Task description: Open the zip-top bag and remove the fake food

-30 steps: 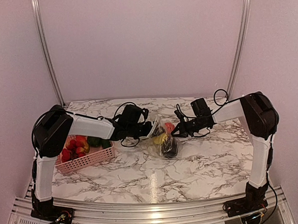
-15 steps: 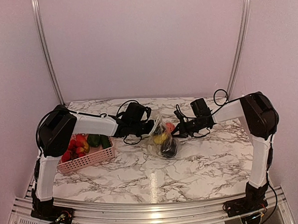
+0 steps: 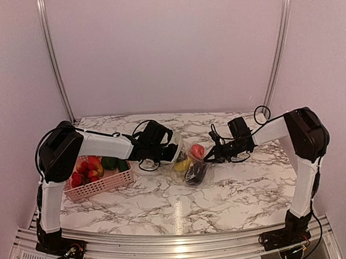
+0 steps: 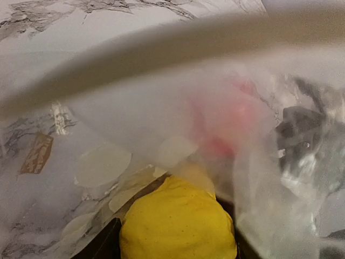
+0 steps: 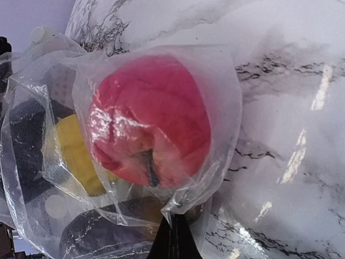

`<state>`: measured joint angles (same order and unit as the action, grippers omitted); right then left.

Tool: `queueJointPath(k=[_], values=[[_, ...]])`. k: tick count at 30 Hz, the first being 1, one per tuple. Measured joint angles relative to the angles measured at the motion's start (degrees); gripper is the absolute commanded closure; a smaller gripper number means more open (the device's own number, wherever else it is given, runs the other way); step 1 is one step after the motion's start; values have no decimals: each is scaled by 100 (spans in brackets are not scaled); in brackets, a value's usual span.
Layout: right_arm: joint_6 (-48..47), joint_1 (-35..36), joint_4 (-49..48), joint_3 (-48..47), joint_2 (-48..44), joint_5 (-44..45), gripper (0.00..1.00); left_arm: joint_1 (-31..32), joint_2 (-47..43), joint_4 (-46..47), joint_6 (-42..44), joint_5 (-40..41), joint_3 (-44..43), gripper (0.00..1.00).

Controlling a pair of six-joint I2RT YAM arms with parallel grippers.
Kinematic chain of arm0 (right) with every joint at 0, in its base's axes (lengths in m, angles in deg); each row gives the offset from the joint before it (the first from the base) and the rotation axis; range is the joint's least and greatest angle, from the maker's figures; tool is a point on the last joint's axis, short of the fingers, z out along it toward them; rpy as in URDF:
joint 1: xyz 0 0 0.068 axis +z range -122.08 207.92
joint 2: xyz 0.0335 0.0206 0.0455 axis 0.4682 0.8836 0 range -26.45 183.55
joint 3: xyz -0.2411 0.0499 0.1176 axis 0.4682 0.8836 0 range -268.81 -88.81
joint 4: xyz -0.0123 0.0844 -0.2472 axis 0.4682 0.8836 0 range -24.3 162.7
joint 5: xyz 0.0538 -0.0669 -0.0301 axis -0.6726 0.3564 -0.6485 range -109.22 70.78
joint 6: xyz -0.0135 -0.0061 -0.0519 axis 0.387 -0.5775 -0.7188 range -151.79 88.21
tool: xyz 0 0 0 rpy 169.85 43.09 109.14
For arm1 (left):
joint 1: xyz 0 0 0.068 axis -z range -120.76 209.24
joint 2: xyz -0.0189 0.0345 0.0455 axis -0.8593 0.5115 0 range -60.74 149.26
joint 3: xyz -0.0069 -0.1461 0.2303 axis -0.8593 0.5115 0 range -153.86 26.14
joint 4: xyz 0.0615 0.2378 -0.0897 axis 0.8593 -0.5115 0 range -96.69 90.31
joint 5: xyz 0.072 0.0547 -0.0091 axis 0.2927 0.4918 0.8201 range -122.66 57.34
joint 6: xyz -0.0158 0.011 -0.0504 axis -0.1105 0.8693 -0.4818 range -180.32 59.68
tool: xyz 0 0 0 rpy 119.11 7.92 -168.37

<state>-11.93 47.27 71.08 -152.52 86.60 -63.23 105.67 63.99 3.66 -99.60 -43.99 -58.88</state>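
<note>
The crinkly transparent plastic zip-top bag [image 3: 189, 164] lies mid-way across the marble-patterned tabletop [image 3: 240, 190], between both arms. The right hand [image 5: 173, 237], fingers pressed together, pinches the bag's edge, probably to anchor it against the other arm's pull. The left hand [image 3: 174, 155] flanks a glossy yellow piece of fake food [image 4: 178, 224] (whether it squeezes yet, I cannot tell). No brand, label or writing is readable.

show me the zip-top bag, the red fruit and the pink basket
zip-top bag [image 5: 223, 102]: right wrist view, clear film just right of the fruit.
red fruit [image 5: 151, 116]: right wrist view, middle of its glossy skin.
pink basket [image 3: 100, 186]: top external view, near perforated wall.
</note>
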Motion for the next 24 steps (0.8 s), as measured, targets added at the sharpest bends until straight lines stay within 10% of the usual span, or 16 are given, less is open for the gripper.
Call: queueJointPath(k=[24], values=[[-151,-437,219,299,-125,13,100,-647,-3152,-481,-120,688,1823,48]])
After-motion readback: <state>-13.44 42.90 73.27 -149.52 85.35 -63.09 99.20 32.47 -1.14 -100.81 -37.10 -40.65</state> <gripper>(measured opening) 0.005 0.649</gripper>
